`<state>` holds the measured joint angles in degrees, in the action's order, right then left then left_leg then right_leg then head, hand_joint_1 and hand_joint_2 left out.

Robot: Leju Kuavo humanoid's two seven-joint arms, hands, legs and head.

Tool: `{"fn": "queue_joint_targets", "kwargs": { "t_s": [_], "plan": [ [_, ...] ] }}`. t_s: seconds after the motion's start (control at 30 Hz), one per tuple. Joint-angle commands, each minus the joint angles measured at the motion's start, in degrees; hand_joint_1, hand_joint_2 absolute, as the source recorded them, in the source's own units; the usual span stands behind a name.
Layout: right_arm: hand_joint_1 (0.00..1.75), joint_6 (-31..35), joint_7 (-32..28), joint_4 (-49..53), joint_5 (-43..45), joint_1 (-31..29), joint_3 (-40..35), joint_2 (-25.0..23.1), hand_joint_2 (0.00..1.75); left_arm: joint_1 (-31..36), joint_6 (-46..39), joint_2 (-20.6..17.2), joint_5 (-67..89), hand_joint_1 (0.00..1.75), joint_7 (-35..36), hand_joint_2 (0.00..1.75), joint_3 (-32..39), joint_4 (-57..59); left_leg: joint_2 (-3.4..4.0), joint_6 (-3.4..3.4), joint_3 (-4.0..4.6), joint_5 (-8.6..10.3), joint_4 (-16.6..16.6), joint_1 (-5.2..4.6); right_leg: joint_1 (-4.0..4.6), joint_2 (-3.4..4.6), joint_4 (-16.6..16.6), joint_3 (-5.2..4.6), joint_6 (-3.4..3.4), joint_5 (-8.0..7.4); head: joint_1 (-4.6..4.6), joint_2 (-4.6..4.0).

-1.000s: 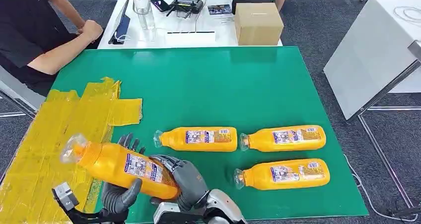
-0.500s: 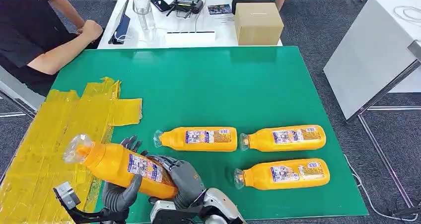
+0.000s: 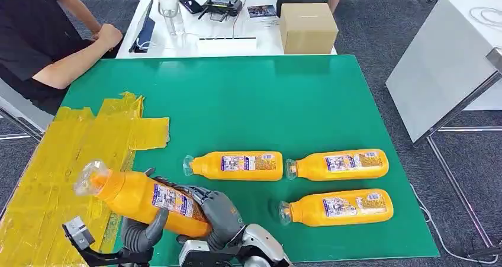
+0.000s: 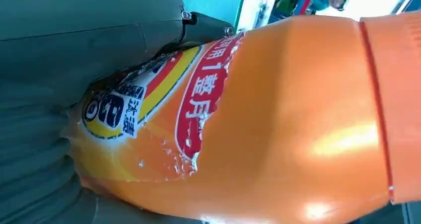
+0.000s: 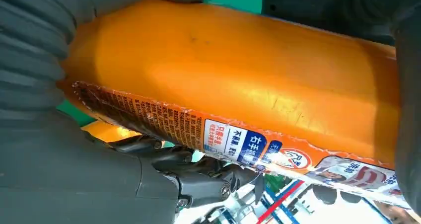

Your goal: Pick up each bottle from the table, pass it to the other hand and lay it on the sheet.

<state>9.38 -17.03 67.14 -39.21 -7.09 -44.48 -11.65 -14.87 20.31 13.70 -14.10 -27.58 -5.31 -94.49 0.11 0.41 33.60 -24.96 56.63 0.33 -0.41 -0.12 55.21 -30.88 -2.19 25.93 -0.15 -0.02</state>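
An orange bottle (image 3: 142, 197) with a clear cap hangs tilted above the table's near left, cap toward the yellow sheet (image 3: 53, 172). My left hand (image 3: 142, 232) grips it from below and my right hand (image 3: 218, 215) wraps its base end. In the left wrist view the bottle (image 4: 278, 129) lies against my left hand (image 4: 64, 85). The right wrist view has the bottle (image 5: 238, 80) pressed into my right hand (image 5: 54, 134). Three more orange bottles lie on the green table (image 3: 254, 101): one in the middle (image 3: 237, 166), one to its right (image 3: 340, 164), one nearer (image 3: 337, 207).
A person in black sits at the far left with a fist (image 3: 108, 35) on the table corner. Behind the green table a white table carries a cardboard box (image 3: 307, 28), a clear bottle (image 3: 169, 9) and devices. A white panel (image 3: 450, 60) stands on the right.
The held bottle has stayed almost in place. My left hand's fingers have closed further around it; both hands still hold it.
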Motion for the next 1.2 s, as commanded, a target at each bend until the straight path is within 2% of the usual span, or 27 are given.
{"fn": "queue_joint_targets", "kwargs": {
  "t_s": [0.03,0.37,0.4,0.43,0.47,0.5,0.57,0.6,0.63,0.67,0.7,0.8,1.03,1.07,1.2],
  "plan": [
    [1.75,-0.3,0.5,-4.8,-0.4,1.1,-2.8,-1.8,1.75,2.5,0.8,-0.4,0.3,1.75,0.1,1.75,-1.3,2.0,-0.10,-0.02,-0.29,-0.08,-0.1,0.04,0.05,-0.09,-0.1,0.34,0.06,0.09,0.00,0.00],
    [1.75,1.9,1.7,-3.4,-1.3,1.5,-1.2,-1.5,1.75,2.5,0.8,-0.5,1.6,1.75,-0.5,1.75,-1.3,1.4,-0.09,-0.01,-0.12,-0.02,-0.1,0.02,0.03,-0.08,-0.1,0.16,0.03,0.03,0.00,0.00],
    [1.29,2.4,2.1,-2.5,-1.3,1.5,-0.7,-1.3,1.75,2.5,0.3,-0.8,2.6,1.75,-0.8,1.75,-1.2,1.0,-0.12,-0.02,-0.20,-0.05,-0.1,0.05,0.05,-0.11,-0.1,0.26,0.05,0.06,0.00,0.00],
    [0.00,2.9,2.4,-1.3,-1.2,1.7,0.0,-1.0,1.75,2.5,-0.4,-1.1,4.0,1.75,-1.3,1.75,-1.2,0.5,-0.10,0.00,-0.11,-0.01,-0.1,0.01,0.01,-0.09,-0.1,0.14,0.03,0.04,0.00,0.00],
    [0.00,3.2,2.8,0.7,-0.7,2.0,1.1,-0.5,1.75,2.5,-1.4,-1.6,6.1,1.75,-2.1,1.75,-0.9,-0.2,-0.11,-0.01,-0.21,-0.06,-0.1,0.05,0.06,-0.10,-0.1,0.27,0.05,0.07,0.00,0.00],
    [0.00,3.2,3.0,2.5,-0.5,2.2,1.7,0.1,0.00,2.7,-2.7,-2.1,8.8,1.75,-2.9,1.75,-0.7,-0.9,-0.10,-0.01,-0.09,-0.01,0.0,0.02,0.02,-0.09,0.0,0.12,0.03,0.04,0.00,0.00],
    [0.00,3.6,3.9,6.1,-0.1,2.3,3.4,1.4,0.00,3.2,-5.4,-3.2,13.5,1.75,-4.2,1.75,0.3,-2.3,-0.13,-0.02,-0.28,-0.11,0.0,0.06,0.07,-0.12,-0.1,0.35,0.06,0.12,0.02,0.00],
    [0.00,6.3,3.7,12.1,4.8,0.0,6.9,5.7,0.00,7.2,-26.3,-7.6,38.5,1.75,-6.9,1.75,1.7,-3.9,-0.12,-0.02,-0.18,-0.07,0.0,0.05,0.05,-0.11,0.0,0.24,0.05,0.08,0.00,0.00],
    [0.00,3.8,4.3,14.7,6.3,-1.3,9.2,7.8,0.00,9.4,-27.9,-9.3,42.7,1.75,-5.4,1.75,3.9,-4.1,-0.21,-0.01,0.03,0.03,0.0,0.03,0.04,-0.20,0.0,0.04,0.04,0.02,0.00,0.00],
    [0.00,1.7,4.3,16.3,7.7,-1.6,11.8,8.6,0.00,10.9,-29.2,-10.0,46.3,1.75,-4.7,1.75,5.8,-4.0,-0.25,-0.03,-0.20,-0.08,0.1,0.11,0.11,-0.23,0.0,0.32,0.08,0.11,0.00,0.00],
    [0.00,-0.6,3.7,16.9,8.4,-2.0,14.3,8.7,0.00,12.0,-28.7,-10.4,47.8,1.75,-4.3,1.75,7.9,-3.5,-0.25,-0.01,0.07,0.09,0.0,0.02,0.02,-0.25,0.0,-0.01,0.02,-0.01,0.00,0.00],
    [0.00,-1.8,2.4,16.7,8.5,-1.8,16.4,8.0,0.00,12.3,-28.1,-10.4,49.1,1.75,-4.8,1.75,9.8,-3.2,-0.10,0.00,-0.04,0.09,0.0,0.00,0.00,-0.12,0.0,0.09,0.02,-0.04,-0.02,0.00],
    [0.00,-0.9,2.4,15.0,7.3,-1.7,14.8,6.8,0.00,12.2,-28.9,-9.2,50.2,1.75,-5.3,1.75,7.0,-3.3,-0.12,0.01,-0.21,0.01,0.0,0.03,0.03,-0.17,0.0,0.28,0.01,0.03,0.00,0.00],
    [0.00,-0.9,2.4,15.0,7.3,-1.8,14.7,6.9,0.00,12.4,-29.2,-9.3,50.6,1.75,-5.1,1.75,6.8,-3.1,-0.13,0.00,-0.47,-0.13,0.0,0.09,0.10,-0.17,-0.1,0.58,0.05,0.14,0.00,0.00],
    [0.00,-0.6,2.5,14.9,7.3,-2.2,14.6,7.3,0.00,12.8,-33.5,-11.3,57.7,1.75,-3.6,1.75,5.2,-2.0,-0.08,0.00,-0.17,0.00,0.0,0.04,0.04,-0.12,0.0,0.23,0.02,0.01,0.00,0.00]
  ]
}}
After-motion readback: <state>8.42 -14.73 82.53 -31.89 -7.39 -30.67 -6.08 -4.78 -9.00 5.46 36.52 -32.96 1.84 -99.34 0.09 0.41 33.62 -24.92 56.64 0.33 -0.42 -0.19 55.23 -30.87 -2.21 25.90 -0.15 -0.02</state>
